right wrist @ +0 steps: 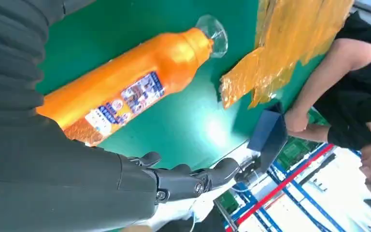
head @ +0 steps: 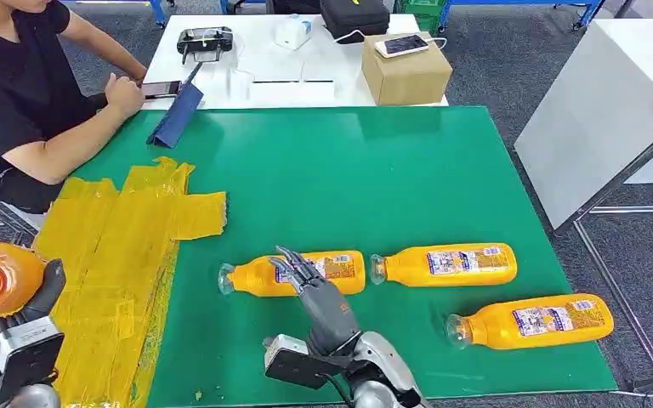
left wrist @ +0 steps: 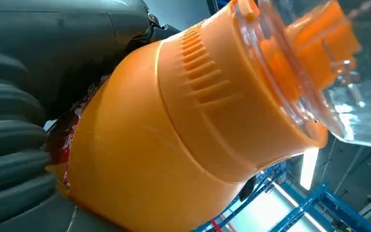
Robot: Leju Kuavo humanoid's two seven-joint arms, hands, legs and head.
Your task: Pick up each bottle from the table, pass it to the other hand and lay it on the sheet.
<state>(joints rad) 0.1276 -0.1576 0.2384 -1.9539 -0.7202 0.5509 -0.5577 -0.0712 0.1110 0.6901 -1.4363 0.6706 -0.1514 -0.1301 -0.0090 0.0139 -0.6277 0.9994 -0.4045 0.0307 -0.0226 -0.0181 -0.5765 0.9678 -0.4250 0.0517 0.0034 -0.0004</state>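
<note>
Orange bottle (left wrist: pixel 183 130) gripped in left hand (head: pixel 0 340); right hand (head: pixel 302 274) spread, empty, over nearest of three counter bottles (head: pixel 293 274); yellow sheet (head: pixel 119 255) bare.

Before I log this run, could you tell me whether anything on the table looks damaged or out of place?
The yellow sheet stands out: it is crumpled and ragged-edged, with a flap jutting right, not flat. The three bottles on the green mat lie intact on their sides, no spill visible.
</note>
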